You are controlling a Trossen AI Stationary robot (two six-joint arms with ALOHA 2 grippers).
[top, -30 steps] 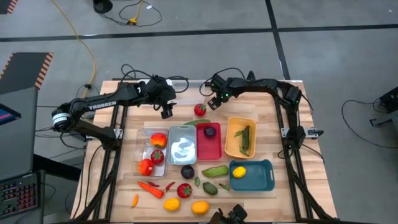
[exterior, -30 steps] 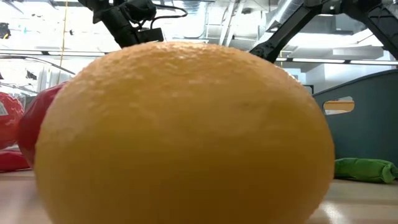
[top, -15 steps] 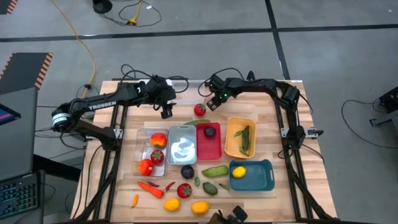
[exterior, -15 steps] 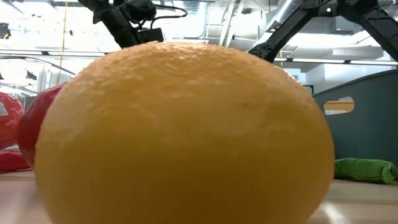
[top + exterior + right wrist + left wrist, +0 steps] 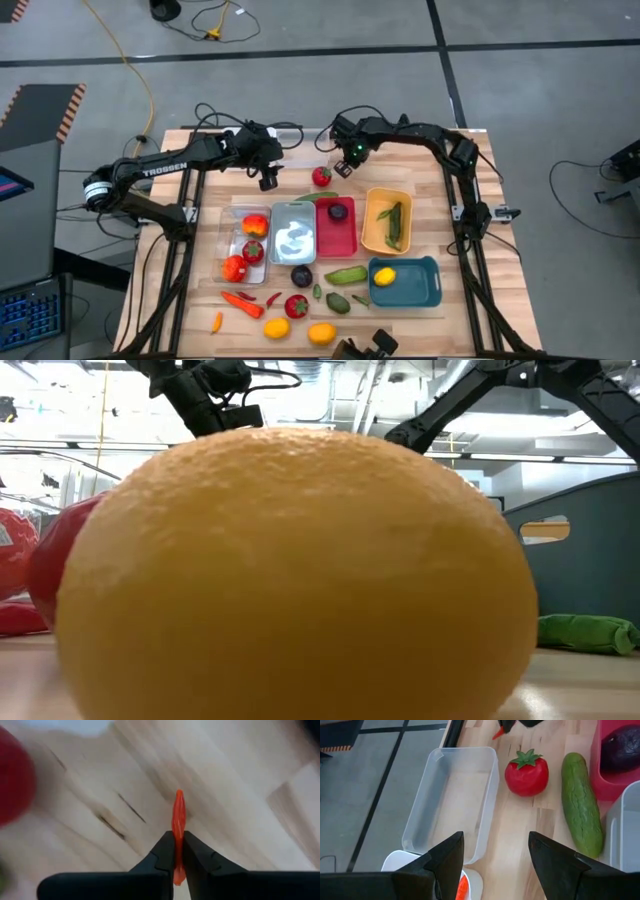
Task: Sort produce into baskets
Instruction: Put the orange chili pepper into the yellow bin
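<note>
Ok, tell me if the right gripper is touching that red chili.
Touching. The right wrist view shows the right gripper shut on the red chili, fingers pressed against both its sides.

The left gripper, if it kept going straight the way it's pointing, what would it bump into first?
Probably the empty clear bin. In the left wrist view, the left gripper has open jaws aimed at that bin's near edge, with the red tomato just beside the line. Depth is hard to judge, so it might touch the wooden table first.
</note>
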